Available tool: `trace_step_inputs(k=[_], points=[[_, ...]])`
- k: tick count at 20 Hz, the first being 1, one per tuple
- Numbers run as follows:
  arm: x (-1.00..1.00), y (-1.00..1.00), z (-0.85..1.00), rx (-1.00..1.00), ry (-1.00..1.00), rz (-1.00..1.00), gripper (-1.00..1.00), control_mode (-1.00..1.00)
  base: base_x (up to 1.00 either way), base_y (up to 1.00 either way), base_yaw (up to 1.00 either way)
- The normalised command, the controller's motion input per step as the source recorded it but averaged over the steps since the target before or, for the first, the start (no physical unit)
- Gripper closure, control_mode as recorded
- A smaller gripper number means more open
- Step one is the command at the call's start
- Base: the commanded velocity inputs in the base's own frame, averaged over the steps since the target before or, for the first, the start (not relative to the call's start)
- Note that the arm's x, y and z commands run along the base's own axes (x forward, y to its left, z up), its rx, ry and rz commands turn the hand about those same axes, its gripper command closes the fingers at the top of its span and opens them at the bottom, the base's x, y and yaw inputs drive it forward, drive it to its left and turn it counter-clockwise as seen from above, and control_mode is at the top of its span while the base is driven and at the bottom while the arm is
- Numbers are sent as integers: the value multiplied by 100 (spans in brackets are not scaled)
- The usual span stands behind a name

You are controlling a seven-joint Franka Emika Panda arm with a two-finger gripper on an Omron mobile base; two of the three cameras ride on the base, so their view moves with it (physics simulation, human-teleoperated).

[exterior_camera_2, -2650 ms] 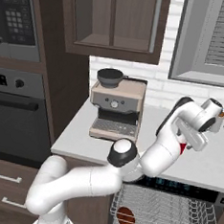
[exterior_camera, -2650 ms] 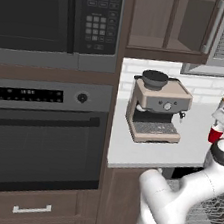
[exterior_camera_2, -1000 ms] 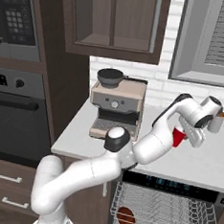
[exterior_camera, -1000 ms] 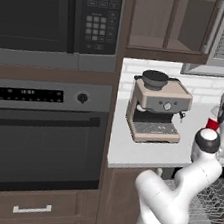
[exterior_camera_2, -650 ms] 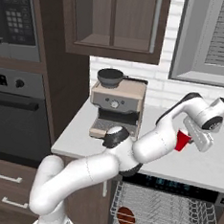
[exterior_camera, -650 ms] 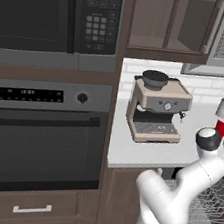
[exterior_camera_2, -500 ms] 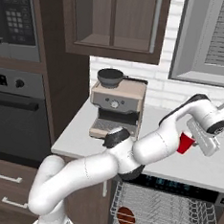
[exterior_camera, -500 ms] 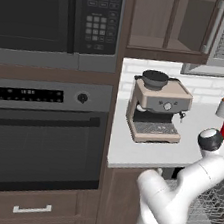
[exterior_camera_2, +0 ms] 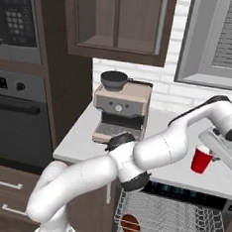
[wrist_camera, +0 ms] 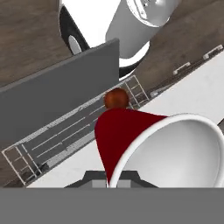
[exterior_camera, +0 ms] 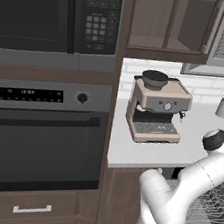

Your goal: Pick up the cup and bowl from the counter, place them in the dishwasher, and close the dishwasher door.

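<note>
While in pincer (exterior_camera_2: 210, 148), smooth tapered red cup (exterior_camera_2: 201, 160)

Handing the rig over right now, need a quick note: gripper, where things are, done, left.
Gripper: shut on the cup, held in the air over the counter, above the open dishwasher.
Round reddish-brown thing lies in the pulled-out rack, probably the bowl.
Done: cup picked up.
Left: put the cup in the rack, confirm the bowl, close the door.
</note>
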Motion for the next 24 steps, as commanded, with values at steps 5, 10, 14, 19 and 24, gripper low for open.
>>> trace_step_inputs(k=[5, 10, 14, 19, 24], points=[[-100, 77, -14, -36, 3, 27, 100, -100, 0, 0, 0], [-100, 95, -26, -21, 12, 25, 100, -100, 0, 0, 0], [-100, 100, -11, -9, 32, 29, 100, -100, 0, 0, 0], [-89, 36, 3, 11, 80, 36, 100, -100, 0, 0, 0], [-69, 6, -3, 13, 94, 45, 100, -100, 0, 0, 0]])
